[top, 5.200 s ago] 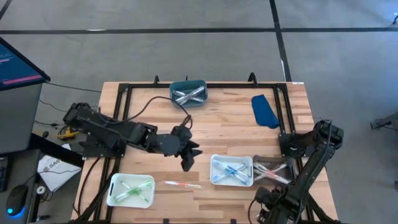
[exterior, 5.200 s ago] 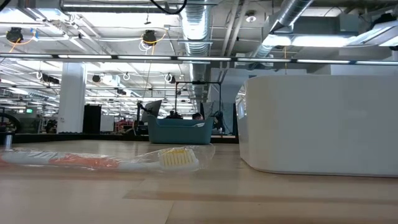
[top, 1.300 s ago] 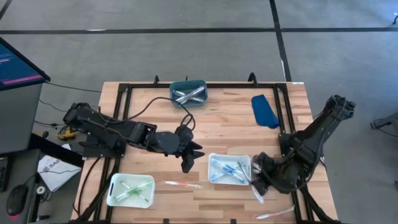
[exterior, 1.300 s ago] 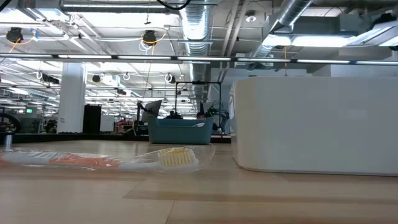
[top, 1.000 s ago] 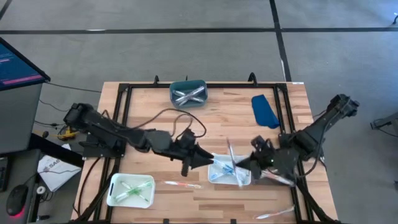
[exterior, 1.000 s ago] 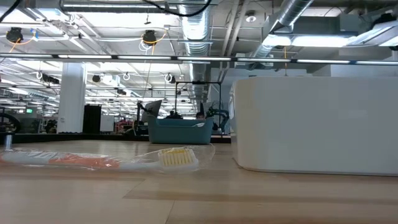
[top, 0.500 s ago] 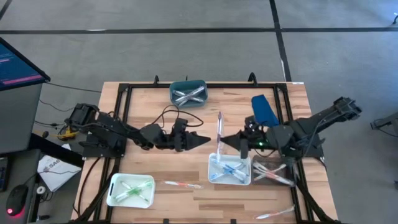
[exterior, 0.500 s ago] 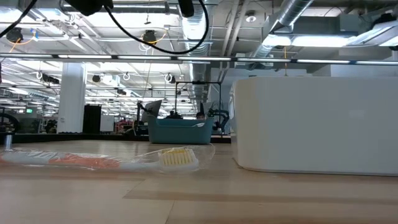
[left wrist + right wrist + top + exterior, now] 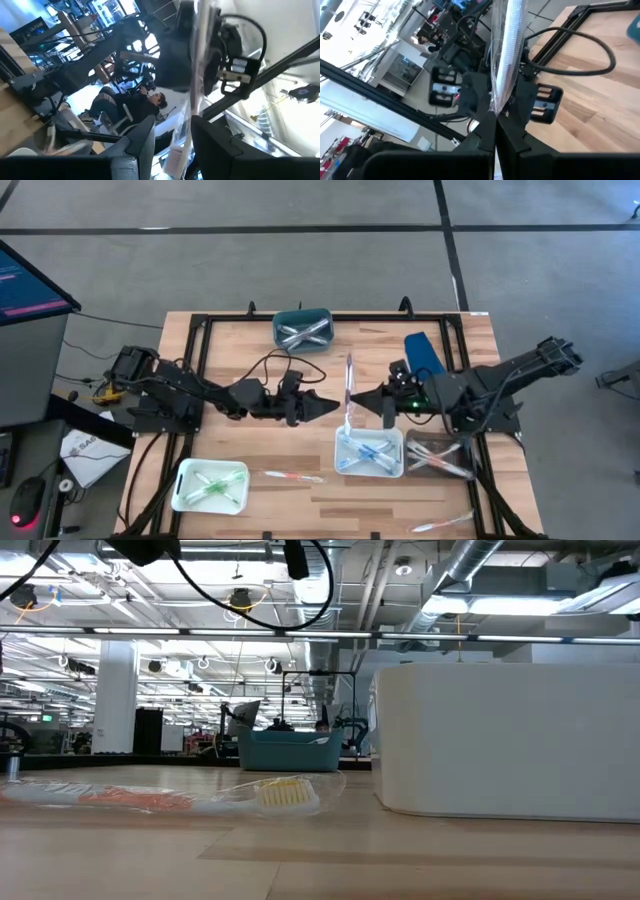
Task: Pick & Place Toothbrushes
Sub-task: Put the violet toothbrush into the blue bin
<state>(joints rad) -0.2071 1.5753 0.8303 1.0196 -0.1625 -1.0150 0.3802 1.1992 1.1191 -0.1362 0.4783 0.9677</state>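
My right gripper point(image 9: 362, 402) hangs over mid-table, pointing toward the table's left, shut on a clear wrapped toothbrush point(image 9: 349, 385). My left gripper point(image 9: 330, 406) faces it from the left, open. In the wrist views its fingers point(image 9: 470, 95) stand on either side of the wrapped toothbrush point(image 9: 197, 75); I cannot tell whether they touch it. A pink wrapped toothbrush point(image 9: 292, 476) lies flat on the table near the front. Blue ones lie in a white tray point(image 9: 340, 465), green ones in another white tray point(image 9: 181, 490). My right gripper pinches the wrapped toothbrush between its two shut fingers point(image 9: 487, 142), toward the stick's near end point(image 9: 497, 107). The fingers come level from the table's right and lie across the stick. The toothbrush is lifted clear of the table, and its long part point(image 9: 349, 370) reaches toward the far edge.
A teal tray point(image 9: 279, 319) with clear toothbrushes stands at the far edge. A clear tray point(image 9: 414, 440) sits right of the blue-brush tray. A blue cloth point(image 9: 425, 358) lies at the far right. One more wrapped toothbrush point(image 9: 440, 525) lies at the front right edge.
My right gripper has carried the clear toothbrush from in front of the clear tray up and toward the far and left, to mid-table. My left gripper has tipped from pointing partly down to about level, and now faces the toothbrush.
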